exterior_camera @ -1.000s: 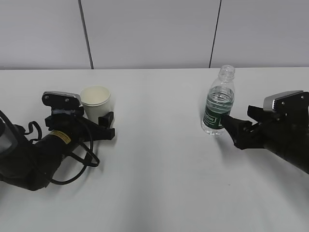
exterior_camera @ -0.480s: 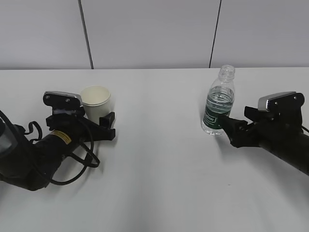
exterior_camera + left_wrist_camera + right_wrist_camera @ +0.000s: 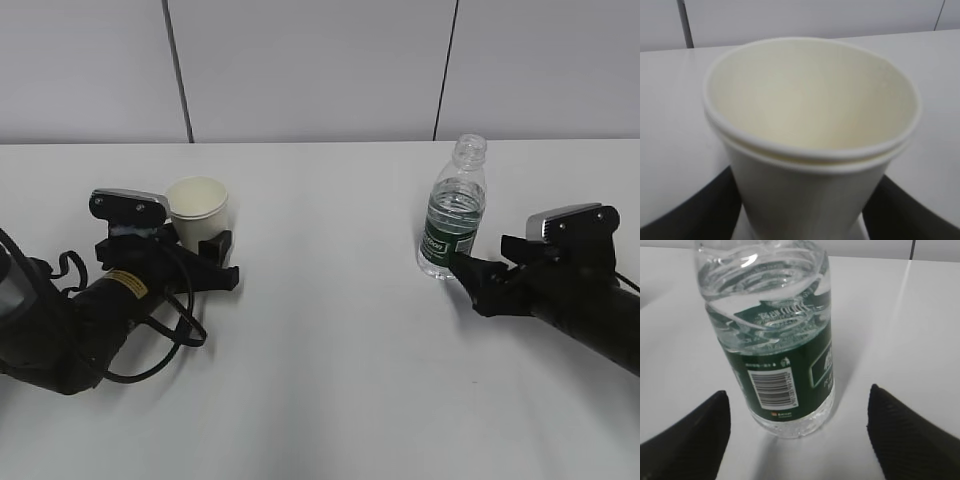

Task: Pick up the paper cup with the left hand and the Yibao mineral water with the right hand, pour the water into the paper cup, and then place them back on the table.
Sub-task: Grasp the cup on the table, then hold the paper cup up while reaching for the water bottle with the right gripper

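The white paper cup (image 3: 198, 205) stands on the table (image 3: 330, 360) at the left; it fills the left wrist view (image 3: 810, 115) and its cream inside looks dry. My left gripper (image 3: 197, 243), on the yellow-labelled arm, has its black fingers (image 3: 700, 210) against both sides of the cup's lower wall. The Yibao bottle (image 3: 455, 215), capless and partly filled with clear water, stands upright at the right. My right gripper (image 3: 462, 268) is open just in front of the bottle's base (image 3: 790, 405), which sits a little beyond the fingertips (image 3: 705, 425).
A grey panelled wall (image 3: 320, 70) runs behind the table's far edge. Loose black cables (image 3: 170, 330) hang from the left arm onto the table. White tabletop lies between the two arms.
My right arm has lowered and slid left towards the bottle's base. The left gripper's visible finger has moved in against the cup, which has shifted slightly left.
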